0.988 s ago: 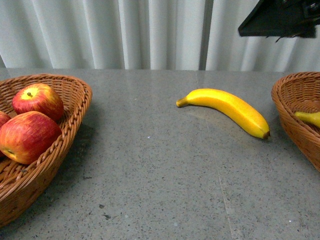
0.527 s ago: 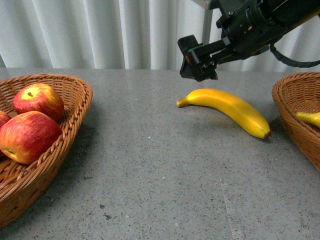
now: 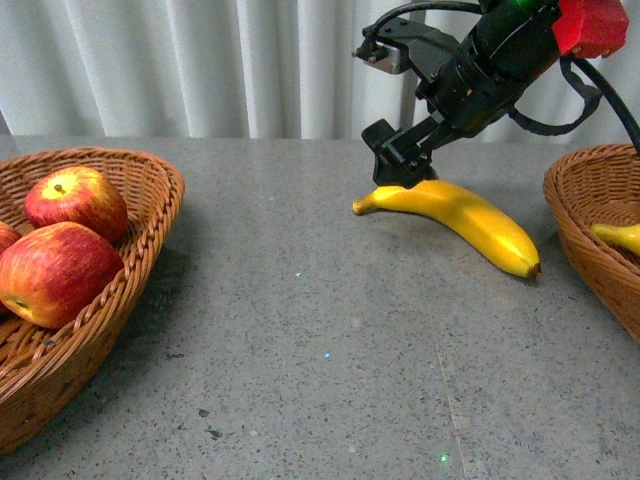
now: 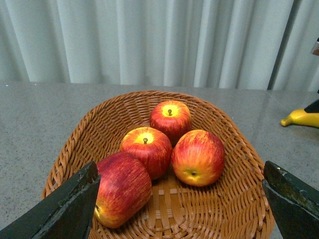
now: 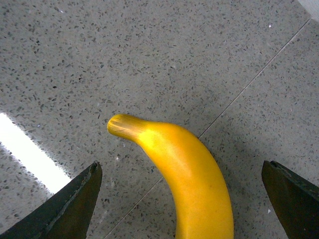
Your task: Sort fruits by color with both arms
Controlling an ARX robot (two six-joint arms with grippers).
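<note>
Four red apples (image 4: 145, 149) streaked with yellow lie in the left basket (image 3: 150, 215), and the left gripper (image 4: 180, 172) hangs near them, spread wide. A glossy yellow banana (image 3: 455, 215) lies mid-table (image 3: 300, 350), stem end leftward and brown tip rightward. The right gripper (image 3: 402, 165) hovers over the stem end with its fingers apart, seemingly not touching. The end of a second banana (image 3: 618, 236) shows in the right basket (image 3: 575, 215).

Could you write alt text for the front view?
A black robot arm has its tool poised over the stem end of a yellow banana lying on a grey table. A wicker basket of red apples sits at the left; another basket at the right holds a second banana.
</note>
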